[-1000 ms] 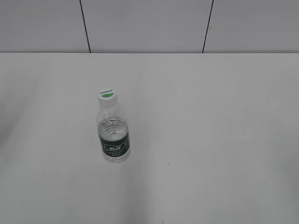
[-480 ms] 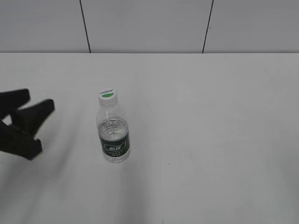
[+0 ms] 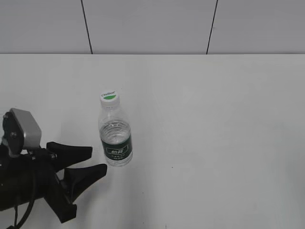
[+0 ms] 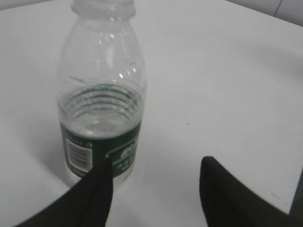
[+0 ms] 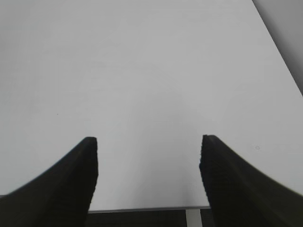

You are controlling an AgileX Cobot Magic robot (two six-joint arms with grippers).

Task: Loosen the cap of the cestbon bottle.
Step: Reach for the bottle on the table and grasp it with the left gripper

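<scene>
Beside the cestbon bottle (image 3: 115, 136), left tool (image 3: 97, 161) agape

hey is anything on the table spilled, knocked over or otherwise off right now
Nothing stands out. The cestbon bottle stands upright on the table with its cap on, and no water shows around it. The left end effector is open beside the bottle's base, holding nothing.

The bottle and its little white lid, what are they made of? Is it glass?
The bottle looks like thin clear plastic, not glass: you see through it, and its shoulders are ribbed and shiny. The cap looks like solid white plastic with a green mark printed on top. The green label looks like a glossy printed wrap.
</scene>
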